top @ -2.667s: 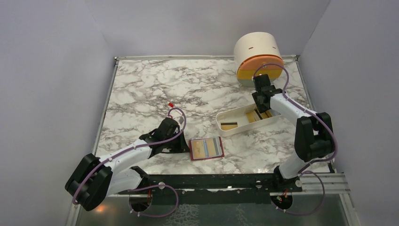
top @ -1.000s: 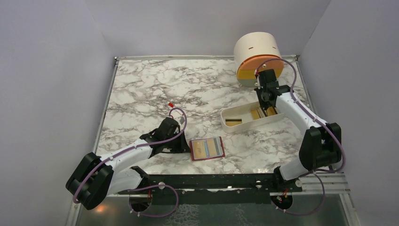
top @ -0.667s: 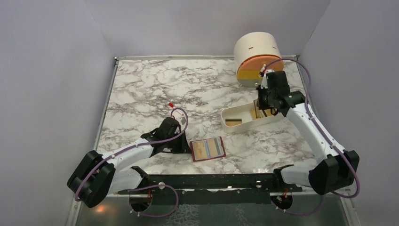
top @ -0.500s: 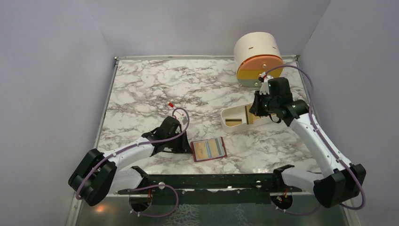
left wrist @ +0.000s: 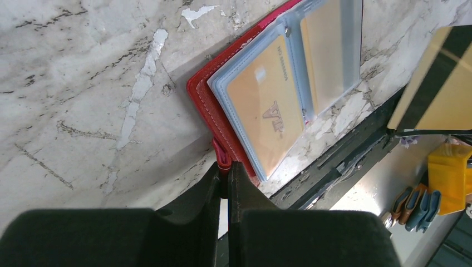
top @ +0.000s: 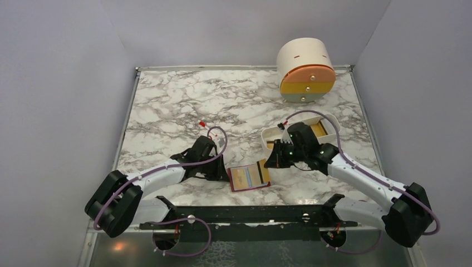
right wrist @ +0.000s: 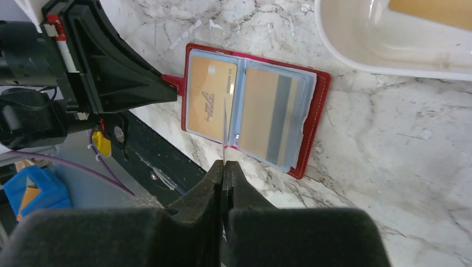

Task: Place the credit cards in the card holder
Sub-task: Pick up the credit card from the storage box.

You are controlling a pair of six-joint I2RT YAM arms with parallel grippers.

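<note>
Chiefly, risks first, as you would have logged them

Item: the gold card [right wrist: 224, 125] in your right gripper [right wrist: 224, 167] hung edge-down above the card holder [right wrist: 311, 111]. In the right wrist view it lined up with the middle fold, between two clear sleeves that each showed a card inside. Lowered as it stood, it would likely have struck plastic or the fold and skidded instead of entering a slot.

Item: the pinch took only the card's end, so a bump against a sleeve could have twisted it in the pads or knocked it loose.

Item: your left gripper [left wrist: 224, 167] held the holder by its small red tab [left wrist: 222, 158] alone. A push from the card could have swung the holder about that point or pulled the tab free.

Pose, right arm: reached low and leftward over the marble table [top: 183, 105], jaws pressed together on the card.

Pose, left arm: stretched low along the table, jaws clamped on the tab at the holder's left edge.

Location, card holder: open and flat near the table's front edge, between your two grippers.

Location, other cards: at least one tan card [right wrist: 428, 6] lay in the white tray [right wrist: 345, 50] just behind the holder, and the cream drawer unit [top: 305, 61] stood well apart at the far right
</note>
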